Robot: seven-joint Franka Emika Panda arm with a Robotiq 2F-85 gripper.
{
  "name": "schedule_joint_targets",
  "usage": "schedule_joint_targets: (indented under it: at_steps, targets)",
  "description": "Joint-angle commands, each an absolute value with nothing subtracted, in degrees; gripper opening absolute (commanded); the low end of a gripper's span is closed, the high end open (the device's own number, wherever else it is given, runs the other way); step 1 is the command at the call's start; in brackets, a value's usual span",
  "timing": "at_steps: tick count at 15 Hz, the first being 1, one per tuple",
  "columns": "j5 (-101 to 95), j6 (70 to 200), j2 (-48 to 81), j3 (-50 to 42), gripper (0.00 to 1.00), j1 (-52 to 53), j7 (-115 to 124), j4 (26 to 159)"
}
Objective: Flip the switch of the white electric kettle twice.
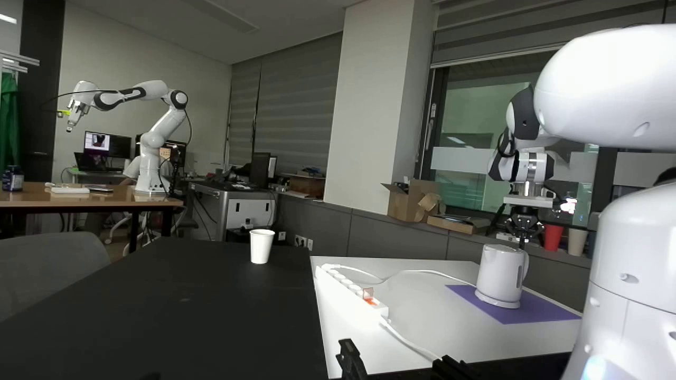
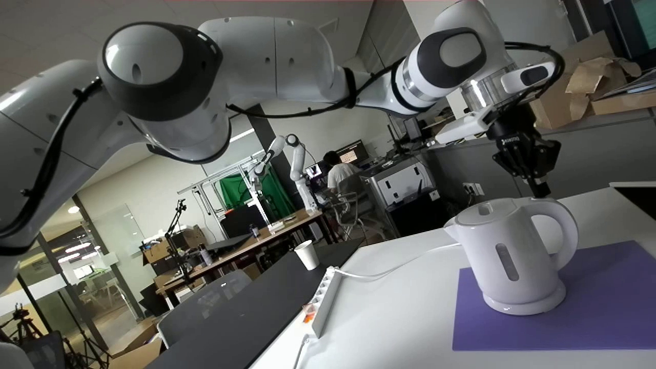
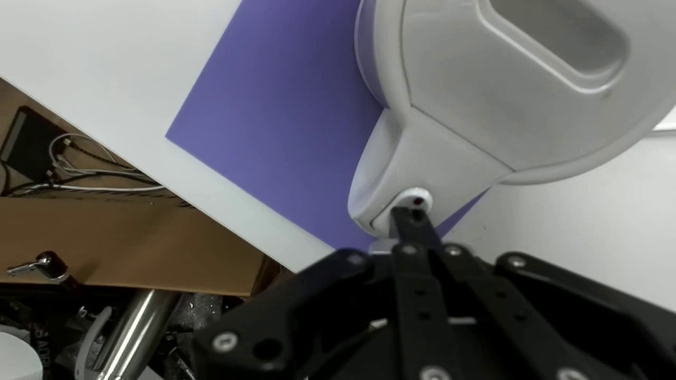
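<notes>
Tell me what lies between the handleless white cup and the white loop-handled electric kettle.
A long white power strip and a thin white cord lie between the cup and the kettle, as both exterior views show.

In an exterior view I have the kettle on its mat, the mat on the worktable, spout to the left and handle to the right. My gripper is over that handle — in my wrist view the fingertips overlap the switch, though I cannot tell whether they touch. In both exterior views the power strip lies left of the kettle, a cord running between them. Left of the strip, on the adjoining table, stands a cup. Far behind — another arm on a desk.
</notes>
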State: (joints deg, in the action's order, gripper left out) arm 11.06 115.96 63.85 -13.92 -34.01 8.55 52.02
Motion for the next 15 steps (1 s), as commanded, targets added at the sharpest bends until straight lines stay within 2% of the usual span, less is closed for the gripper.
schedule_joint_targets:
  at_steps: [1,15]
  targets:
    - [9.87,116.34,64.35,-14.86,0.0,-31.95,10.35,52.53]
    - [9.32,116.95,58.76,-20.94,0.0,-28.77,15.8,50.13]
